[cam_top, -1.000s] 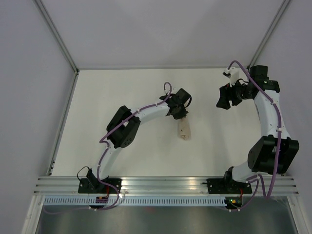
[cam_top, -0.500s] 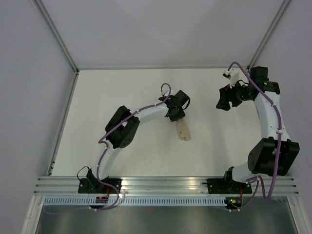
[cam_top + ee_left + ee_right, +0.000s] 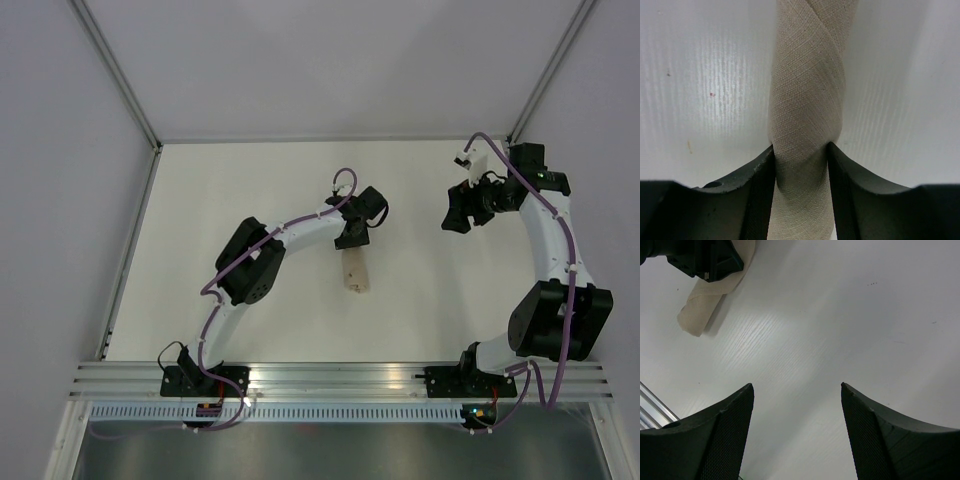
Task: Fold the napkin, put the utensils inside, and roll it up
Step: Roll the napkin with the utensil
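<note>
The napkin point(image 3: 354, 272) is rolled into a slim beige tube and lies on the white table, its length pointing toward the near edge. My left gripper point(image 3: 352, 240) is around its middle. In the left wrist view the tube point(image 3: 807, 95) runs up between my left gripper's point(image 3: 801, 150) black fingers point(image 3: 757, 185), which press both sides and pinch it slightly. The utensils are hidden. My right gripper point(image 3: 458, 215) hangs open over bare table to the right, well apart from the roll. Its wrist view shows wide-apart jaws point(image 3: 797, 390) and the napkin point(image 3: 700, 310) far off.
An aluminium rail point(image 3: 340, 380) runs along the near edge, where both arm bases are bolted. Grey walls close the table's left, back and right sides. The white table point(image 3: 230, 180) shows bare around the roll.
The left jaws have widened round the roll. The roll's near end has swung left, from slanting right to pointing straight at the near edge. The right arm barely moved.
</note>
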Tool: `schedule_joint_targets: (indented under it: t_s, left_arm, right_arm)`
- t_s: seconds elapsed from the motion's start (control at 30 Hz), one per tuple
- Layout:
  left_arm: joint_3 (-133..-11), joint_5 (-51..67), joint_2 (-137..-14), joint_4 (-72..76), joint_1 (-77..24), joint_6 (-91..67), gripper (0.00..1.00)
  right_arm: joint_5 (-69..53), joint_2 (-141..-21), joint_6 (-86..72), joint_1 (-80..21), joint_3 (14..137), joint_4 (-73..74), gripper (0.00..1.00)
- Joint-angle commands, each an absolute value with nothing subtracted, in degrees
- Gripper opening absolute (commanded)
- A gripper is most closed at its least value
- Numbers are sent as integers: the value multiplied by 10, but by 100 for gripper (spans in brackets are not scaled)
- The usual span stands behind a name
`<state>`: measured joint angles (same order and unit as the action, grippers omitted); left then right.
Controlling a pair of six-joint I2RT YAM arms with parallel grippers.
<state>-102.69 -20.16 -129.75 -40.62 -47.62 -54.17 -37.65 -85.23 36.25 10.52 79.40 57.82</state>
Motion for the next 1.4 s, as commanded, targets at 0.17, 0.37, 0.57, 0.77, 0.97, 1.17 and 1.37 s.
schedule_joint_targets:
  t_s: [0.17, 0.37, 0.57, 0.77, 0.97, 1.17, 1.37]
  left_arm:
    - [-1018, -224, -1354, -520, -468, -423, 51]
    - [-1021, -225, -1339, -505, -470, -404, 52]
    - [-1034, -208, -1324, -498, -471, -403, 55]
    - [-1036, -197, -1303, -490, -469, -397, 58]
    - [-1034, -174, -1276, -469, -467, -374, 59]
    - [-1032, -153, -1252, -438, -466, -350, 59]
    - [-1021, -118, -1237, -402, -462, -332, 59]
  right_arm:
    - [-391, -850, 368, 105, 785, 578, 76]
    - [-389, -849, 368, 105, 776, 574, 76]
    - [-387, -852, 369, 105, 778, 573, 76]
    - [-386, -852, 368, 105, 780, 575, 76]
    - [-384, -853, 367, 105, 781, 576, 76]
    - [-381, -855, 367, 105, 773, 570, 76]
    - [-376, -856, 366, 105, 773, 568, 76]
